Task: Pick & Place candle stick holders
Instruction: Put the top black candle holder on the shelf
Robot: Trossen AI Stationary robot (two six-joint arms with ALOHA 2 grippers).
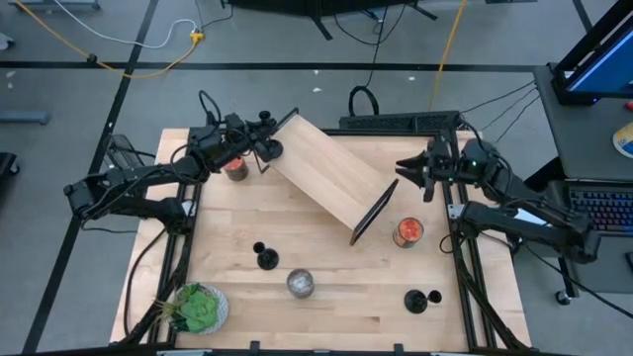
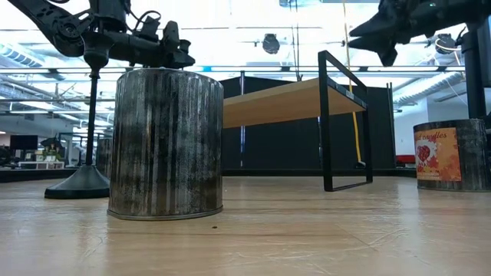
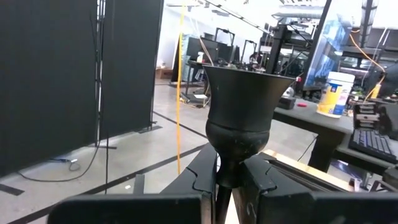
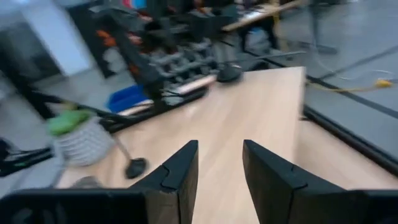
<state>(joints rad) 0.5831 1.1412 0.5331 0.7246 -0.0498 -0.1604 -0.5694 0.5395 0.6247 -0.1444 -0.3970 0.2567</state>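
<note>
Candle stick holder, held (image 3: 239,118): black metal, flared bell-shaped cup over a rounded knop and a thin stem. The left gripper (image 3: 231,177) pinches it below the knop, fingers (image 3: 202,168) pressed against it on both sides. In the high view this gripper (image 1: 259,146) sits at the far left end of the wooden shelf (image 1: 326,178), with the holder's round flat base (image 1: 270,152) touching the shelf's top near that end. The low view shows it held up in the left gripper, near the top left.

Candle stick holder, standing (image 1: 266,257): black, round base, thin stem, on the table (image 1: 346,297) just beside the silver jar (image 1: 301,284).

Candle stick holder, near right corner (image 1: 418,300): black, flat round base; whether it is upright or tipped cannot be told.

Right gripper (image 1: 404,168): raised near the right end of the wooden shelf, fingers (image 4: 180,171) parted, nothing between them.

Wooden shelf: light board on black metal frame legs (image 1: 374,210), set diagonally across the table.

Orange-red glass jars: one (image 1: 235,168) under the left arm, one (image 1: 407,231) beside the shelf's right leg, with a printed label in the low view (image 2: 439,153).

Silver jar: squat, streaked metal (image 2: 165,142).

Potted green plant (image 1: 196,309): near left corner.
</note>
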